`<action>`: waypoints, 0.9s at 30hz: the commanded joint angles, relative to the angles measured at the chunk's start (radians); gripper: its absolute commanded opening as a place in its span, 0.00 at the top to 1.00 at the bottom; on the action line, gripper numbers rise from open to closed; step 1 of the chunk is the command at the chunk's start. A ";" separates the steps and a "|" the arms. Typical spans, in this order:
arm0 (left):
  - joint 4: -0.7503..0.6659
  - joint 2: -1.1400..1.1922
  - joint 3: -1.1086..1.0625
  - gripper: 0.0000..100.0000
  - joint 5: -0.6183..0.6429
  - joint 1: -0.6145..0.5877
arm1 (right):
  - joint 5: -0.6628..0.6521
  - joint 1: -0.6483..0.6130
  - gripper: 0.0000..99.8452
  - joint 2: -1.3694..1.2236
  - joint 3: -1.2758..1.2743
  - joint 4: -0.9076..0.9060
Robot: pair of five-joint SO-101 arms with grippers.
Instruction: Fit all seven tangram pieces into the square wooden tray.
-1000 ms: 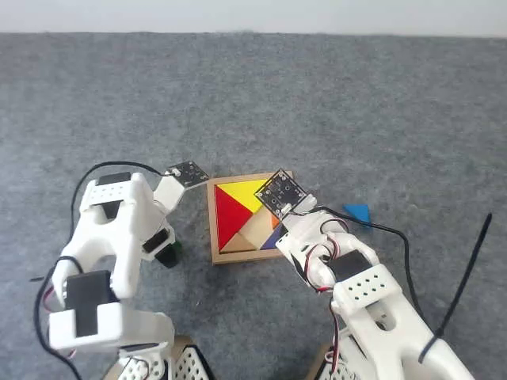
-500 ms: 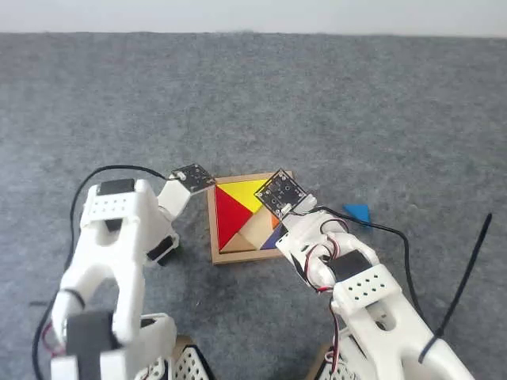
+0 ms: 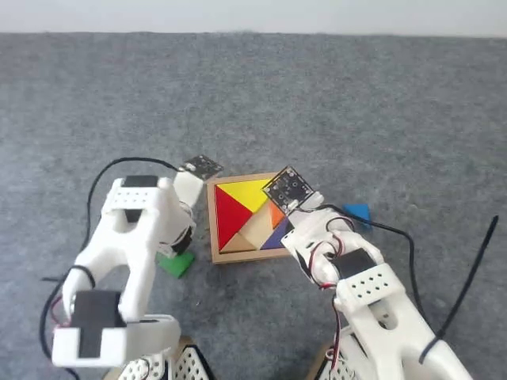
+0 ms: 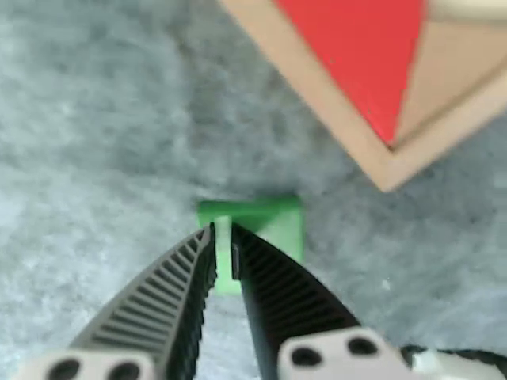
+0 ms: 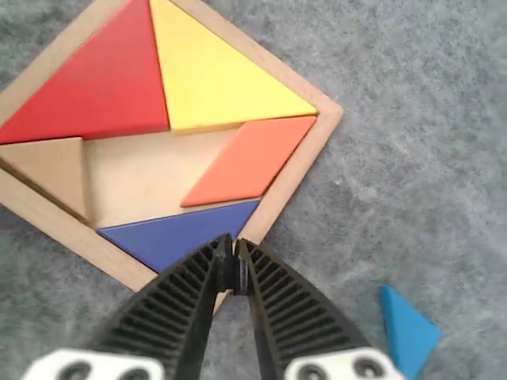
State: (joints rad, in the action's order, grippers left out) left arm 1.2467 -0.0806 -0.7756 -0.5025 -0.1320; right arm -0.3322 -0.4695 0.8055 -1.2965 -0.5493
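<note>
The left arm folds forward and down, its wrist just off the left side of the square wooden tray (image 3: 238,256). The left gripper (image 4: 223,237) is nearly shut just above the green square piece (image 3: 176,264), with a pale sliver of it showing between the jaws. That piece sits on the grey desk (image 3: 356,103) near the tray's near-left corner. The right arm leans in from the near side. The right gripper (image 5: 230,245) is pressed closed and empty over the tray's near-right rim, by the dark blue triangle (image 5: 178,233). Also in the tray are a red triangle (image 3: 228,215), a yellow triangle (image 3: 247,192), an orange parallelogram (image 5: 249,158) and a tan triangle (image 5: 51,170). A light blue triangle (image 3: 357,212) lies outside, right of the tray.
</note>
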 commanded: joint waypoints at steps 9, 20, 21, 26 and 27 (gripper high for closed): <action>0.077 -0.258 -0.108 0.86 0.048 0.051 | 0.005 0.010 0.99 0.001 0.078 -0.004; -0.040 -0.112 -0.143 0.82 -0.009 -0.014 | 0.005 0.008 0.99 0.001 0.077 -0.004; -0.058 -0.063 -0.128 0.83 -0.009 -0.025 | 0.005 0.008 0.99 0.001 0.077 -0.004; -0.043 0.029 -0.036 0.94 -0.006 -0.034 | 0.005 0.007 0.99 0.001 0.077 -0.004; -0.043 0.028 -0.039 0.93 -0.009 -0.031 | 0.005 0.007 0.99 0.001 0.077 -0.004</action>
State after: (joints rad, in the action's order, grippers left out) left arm 1.2359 -0.1097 -0.8170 -0.5025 -0.1504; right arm -0.3322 -0.4680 0.8055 -1.2965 -0.5493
